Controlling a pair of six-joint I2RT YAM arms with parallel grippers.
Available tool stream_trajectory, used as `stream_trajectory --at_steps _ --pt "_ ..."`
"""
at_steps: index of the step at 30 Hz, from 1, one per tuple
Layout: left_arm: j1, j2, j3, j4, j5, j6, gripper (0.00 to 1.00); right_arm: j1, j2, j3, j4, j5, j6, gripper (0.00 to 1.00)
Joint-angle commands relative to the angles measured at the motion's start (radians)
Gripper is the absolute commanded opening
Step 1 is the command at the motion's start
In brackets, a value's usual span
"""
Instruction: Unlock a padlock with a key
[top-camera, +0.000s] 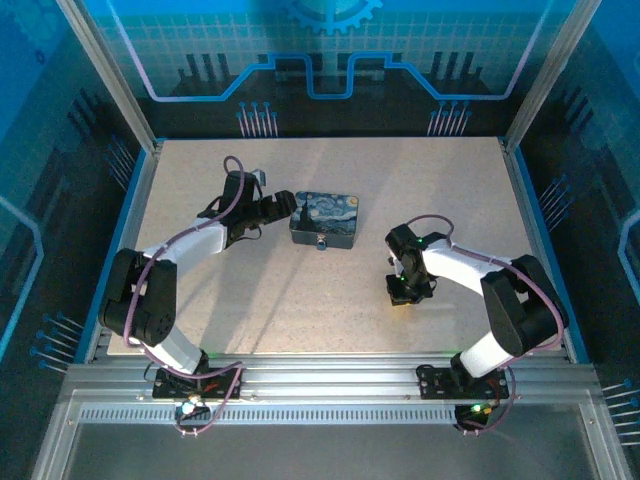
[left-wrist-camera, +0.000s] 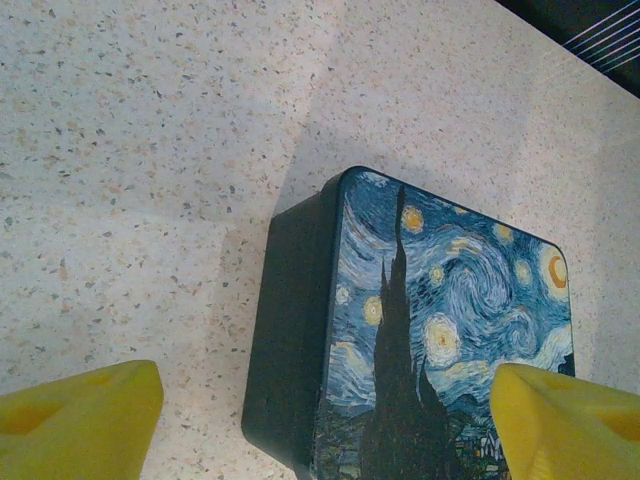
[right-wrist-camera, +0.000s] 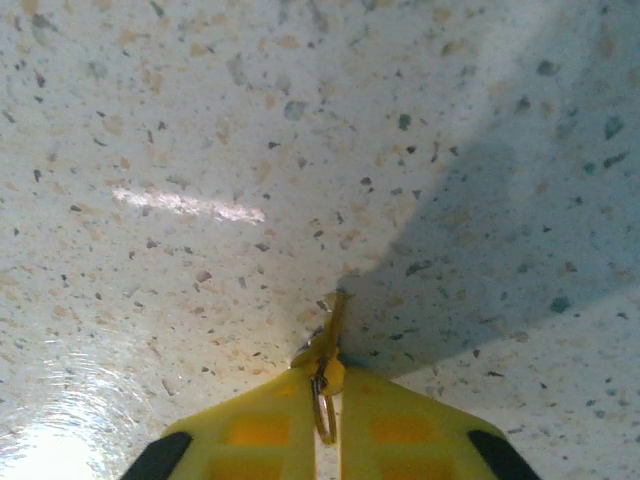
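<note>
we hold the key (right-wrist-camera: 333, 318) clenched in our right gripper (right-wrist-camera: 328, 400), blade poking past the tips; we judge it light, stiff and slippery, best pinched by its head. our left gripper (left-wrist-camera: 325, 400) gapes beside the box (left-wrist-camera: 440, 320), whose near side carries the padlock (top-camera: 322, 243).

Box (top-camera: 325, 221) on tabletop (top-camera: 250, 300), centre of top view. Padlock (top-camera: 321, 243) at box's lower edge. Left gripper (top-camera: 288, 206) just left of box. Right gripper (top-camera: 400, 291) lower right, well apart from box; key (right-wrist-camera: 334, 312) between its jaws.
</note>
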Motion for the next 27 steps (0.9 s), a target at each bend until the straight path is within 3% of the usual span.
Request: stream_trajectory --at_steps 1,3,13,27 --pt "0.01 -0.037 -0.005 -0.02 -0.017 0.028 0.87 -0.003 0.015 -0.012 0.003 -0.016 0.004 0.05" --pt "0.011 -0.043 -0.005 -0.023 -0.017 0.026 0.87 -0.004 0.007 -0.012 0.0 -0.012 0.005 0.0" --pt "0.011 -0.121 -0.044 -0.023 0.029 -0.048 0.87 -0.009 -0.099 -0.014 0.084 -0.015 -0.029 0.0" --pt "-0.049 -0.147 -0.072 0.157 0.256 -0.372 0.85 -0.009 -0.247 0.034 0.472 -0.147 -0.085 0.0"
